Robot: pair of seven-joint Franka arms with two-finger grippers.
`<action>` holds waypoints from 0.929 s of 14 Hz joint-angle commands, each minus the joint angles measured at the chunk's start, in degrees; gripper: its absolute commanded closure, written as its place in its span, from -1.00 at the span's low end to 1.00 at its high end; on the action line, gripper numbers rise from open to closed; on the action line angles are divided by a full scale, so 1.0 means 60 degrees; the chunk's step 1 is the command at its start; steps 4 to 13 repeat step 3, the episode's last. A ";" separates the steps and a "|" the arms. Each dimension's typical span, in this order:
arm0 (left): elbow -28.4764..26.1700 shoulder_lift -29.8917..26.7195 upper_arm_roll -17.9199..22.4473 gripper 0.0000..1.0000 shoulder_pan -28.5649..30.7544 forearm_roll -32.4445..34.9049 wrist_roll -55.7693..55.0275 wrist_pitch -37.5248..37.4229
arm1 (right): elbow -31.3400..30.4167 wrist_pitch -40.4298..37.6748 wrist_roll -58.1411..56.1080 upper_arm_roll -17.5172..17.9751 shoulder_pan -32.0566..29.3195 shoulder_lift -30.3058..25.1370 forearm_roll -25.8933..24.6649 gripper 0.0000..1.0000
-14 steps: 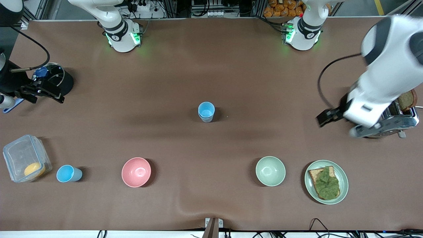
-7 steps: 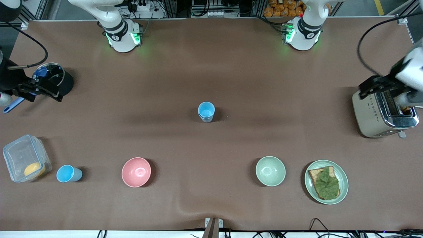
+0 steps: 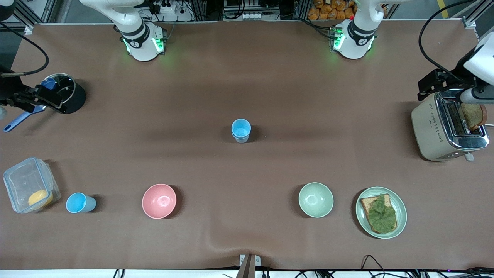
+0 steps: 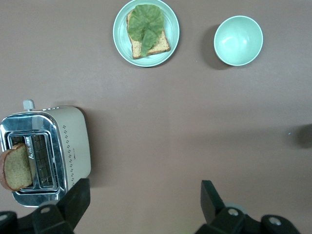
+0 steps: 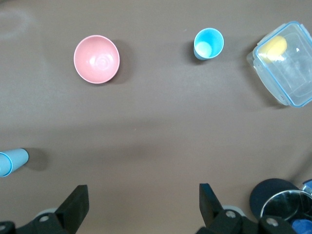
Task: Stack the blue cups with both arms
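Note:
A blue cup stack (image 3: 241,130), one cup nested in another, stands upright at the table's middle; it also shows in the right wrist view (image 5: 12,162). A single blue cup (image 3: 80,202) stands upright nearer the front camera toward the right arm's end, beside a clear container; it also shows in the right wrist view (image 5: 208,44). My left gripper (image 3: 428,85) is open and empty, up by the toaster (image 3: 447,129); in its own view (image 4: 144,202) it is over bare table. My right gripper (image 3: 50,102) is open and empty by the black pot; its own view (image 5: 142,202) shows bare table below.
A pink bowl (image 3: 159,200) and a pale green bowl (image 3: 315,199) stand near the front. A plate with toast and lettuce (image 3: 401,210) lies beside the green bowl. A clear container (image 3: 29,185) holds something yellow. A black pot (image 3: 71,96) and blue utensil (image 3: 17,120) sit at the right arm's end.
My left arm has swung off the table area in front of the toaster, out toward its end of the table. My right gripper has drawn back slightly toward the table's edge.

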 commanded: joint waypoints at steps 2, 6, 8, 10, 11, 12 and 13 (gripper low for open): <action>-0.0071 -0.0121 0.0061 -1.00 0.0018 -0.0253 0.0073 -0.0254 | -0.0014 -0.0138 -0.0030 0.0075 -0.0044 -0.0146 -0.0336 -1.00; -0.0071 -0.0106 0.0075 -1.00 0.0018 -0.0239 0.0073 -0.0254 | -0.0014 -0.0152 -0.0030 0.0061 -0.0030 -0.0146 -0.0352 -1.00; -0.0071 -0.0106 0.0075 -1.00 0.0018 -0.0239 0.0073 -0.0254 | -0.0014 -0.0152 -0.0030 0.0061 -0.0030 -0.0146 -0.0352 -1.00; -0.0071 -0.0106 0.0075 -1.00 0.0018 -0.0239 0.0073 -0.0254 | -0.0014 -0.0152 -0.0030 0.0061 -0.0030 -0.0146 -0.0352 -1.00; -0.0071 -0.0106 0.0075 -1.00 0.0018 -0.0239 0.0073 -0.0254 | -0.0014 -0.0152 -0.0030 0.0061 -0.0030 -0.0146 -0.0352 -1.00; -0.0071 -0.0106 0.0075 -1.00 0.0018 -0.0239 0.0073 -0.0254 | -0.0014 -0.0152 -0.0030 0.0061 -0.0030 -0.0146 -0.0352 -1.00; -0.0071 -0.0106 0.0075 -1.00 0.0018 -0.0239 0.0073 -0.0254 | -0.0014 -0.0152 -0.0030 0.0061 -0.0030 -0.0146 -0.0352 -1.00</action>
